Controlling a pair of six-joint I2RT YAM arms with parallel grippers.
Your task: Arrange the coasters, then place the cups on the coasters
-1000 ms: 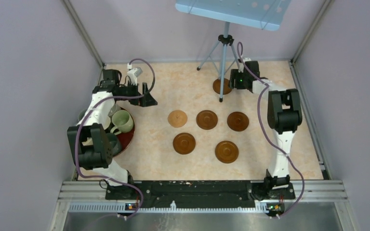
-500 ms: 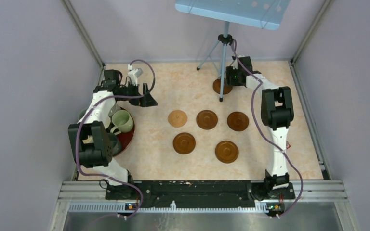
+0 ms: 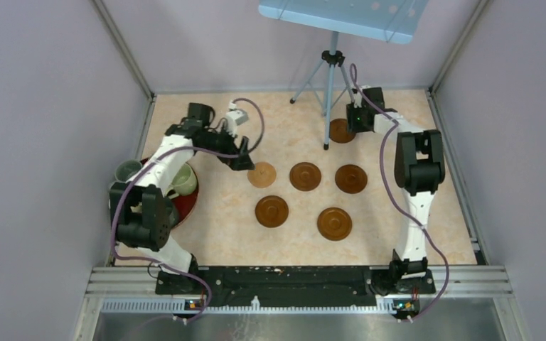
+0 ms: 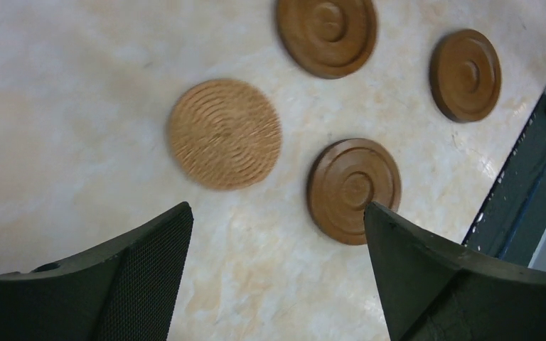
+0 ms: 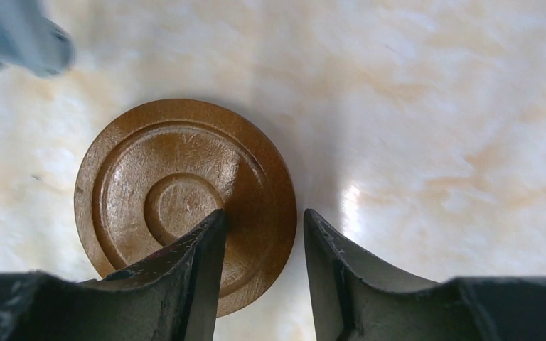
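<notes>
Five coasters lie mid-table: a tan coaster (image 3: 261,175) (image 4: 225,133) and brown ones (image 3: 306,176), (image 3: 351,179), (image 3: 272,211), (image 3: 335,224). The sixth coaster (image 3: 341,131) (image 5: 185,206) lies at the back by the tripod. My right gripper (image 3: 355,121) (image 5: 264,212) is closing on its rim, one finger on the disc and the other just outside its edge. My left gripper (image 3: 244,162) (image 4: 277,207) hangs wide open above bare table, just left of the tan coaster. A pale green cup (image 3: 183,181) and a dark cup (image 3: 128,170) stand on the tray at the left; other cups are hidden by the arm.
The dark red tray (image 3: 187,202) sits at the left edge under the left arm. A tripod (image 3: 330,78) with a blue panel stands at the back, one leg (image 3: 326,135) beside the sixth coaster; its foot (image 5: 39,46) shows in the right wrist view. Walls enclose three sides.
My left arm swung right from beside the tray toward the tan coaster, its jaws still wide. My right gripper narrowed onto the back coaster, which shifted right, away from the tripod leg.
</notes>
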